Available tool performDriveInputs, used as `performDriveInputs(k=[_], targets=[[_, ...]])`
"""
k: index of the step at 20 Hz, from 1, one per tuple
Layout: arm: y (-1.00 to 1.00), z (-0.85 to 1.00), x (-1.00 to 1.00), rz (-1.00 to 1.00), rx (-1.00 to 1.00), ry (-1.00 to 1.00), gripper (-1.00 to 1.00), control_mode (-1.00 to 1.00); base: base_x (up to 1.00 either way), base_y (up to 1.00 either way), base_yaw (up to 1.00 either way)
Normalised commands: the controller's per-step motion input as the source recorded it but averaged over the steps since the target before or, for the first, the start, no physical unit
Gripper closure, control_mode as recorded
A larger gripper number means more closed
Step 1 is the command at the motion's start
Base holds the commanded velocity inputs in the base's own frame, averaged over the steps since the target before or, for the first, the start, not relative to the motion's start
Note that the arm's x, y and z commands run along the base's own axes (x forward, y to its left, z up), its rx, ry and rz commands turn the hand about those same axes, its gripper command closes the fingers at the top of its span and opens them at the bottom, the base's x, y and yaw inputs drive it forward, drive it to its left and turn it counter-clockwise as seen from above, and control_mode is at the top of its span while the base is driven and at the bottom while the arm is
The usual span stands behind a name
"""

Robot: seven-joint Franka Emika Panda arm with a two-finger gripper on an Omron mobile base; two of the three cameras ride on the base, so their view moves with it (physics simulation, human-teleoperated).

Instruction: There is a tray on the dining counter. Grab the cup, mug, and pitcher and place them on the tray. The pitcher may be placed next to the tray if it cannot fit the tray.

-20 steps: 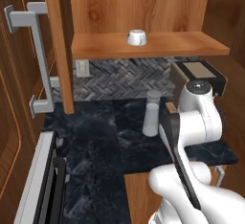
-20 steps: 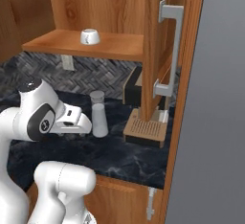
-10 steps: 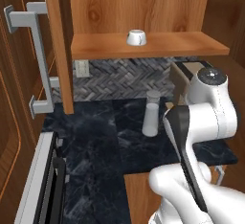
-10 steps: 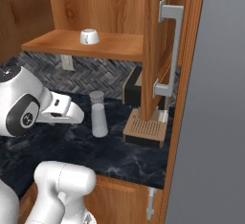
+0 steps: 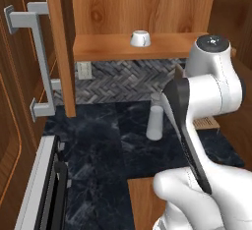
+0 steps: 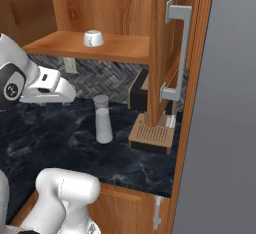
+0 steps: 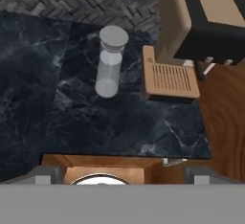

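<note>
End effector open and empty above the surface, pitcher ahead of it

In the hand view the end effector [image 7: 125, 174] shows its two tips set wide apart with nothing between them, looking down on the dark marble surface [image 7: 95, 122]. Beyond it the pitcher [image 7: 110, 67] stands upright on that surface, just left of a wooden grate [image 7: 170, 79] under a black and tan machine [image 7: 206, 17]. The base views add the mug [image 5: 140, 38], which sits on a wooden shelf [image 5: 108, 47] higher up and farther back than the pitcher. From the right base view the pitcher [image 6: 103, 119] stands apart from the grate [image 6: 151, 135]; from the left base view the arm hides the pitcher's [image 5: 155, 123] right side.
</note>
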Motion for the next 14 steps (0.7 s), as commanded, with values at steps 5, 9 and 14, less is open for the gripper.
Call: performDriveInputs(k=[5,9,14], targets=[[0.41,0.24,0.48,0.00,0.02,0.00,-1.00,-1.00,0.00,0.00,0.00],[0.26,0.09,0.60,0.00,0.05,0.00,-1.00,-1.00,0.00,0.00,0.00],[0.01,0.16,0.67,0.00,0.09,0.00,-1.00,-1.00,0.00,0.00,0.00]])
